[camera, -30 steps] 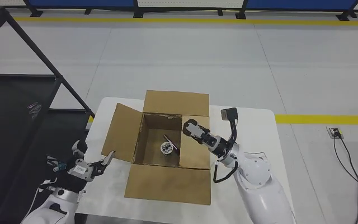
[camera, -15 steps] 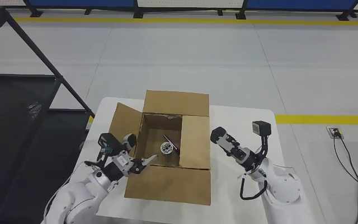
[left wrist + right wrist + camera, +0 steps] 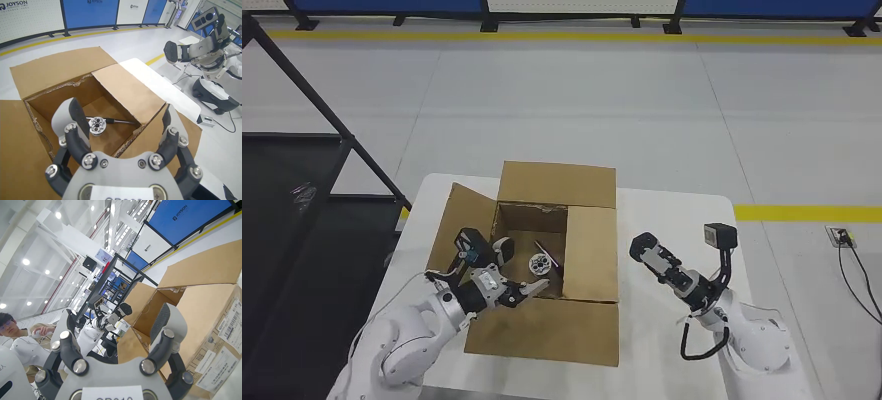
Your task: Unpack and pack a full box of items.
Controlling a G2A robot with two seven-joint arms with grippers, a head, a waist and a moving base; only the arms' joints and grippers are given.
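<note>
- The left claw (image 3: 122,108) hangs over the near rim of an open cardboard box (image 3: 56,66), its fingers spread wide and holding nothing.
- On the box floor, below and ahead of that claw, a round metal disc (image 3: 96,127) lies flat, closer to one finger than the other.
- A thin rod (image 3: 117,121) lies just beyond the disc, touching it or nearly so. Its long axis runs roughly along the line joining the two fingers, so gripping it would likely need a wrist turn.
- The right claw (image 3: 117,311), also spread and empty, sits outside the box above the table (image 3: 672,215), with a box wall between it and the items.
- The left claw is much the nearer to them but looks set to go across to the box's right flap, which is still folded inward.
</note>
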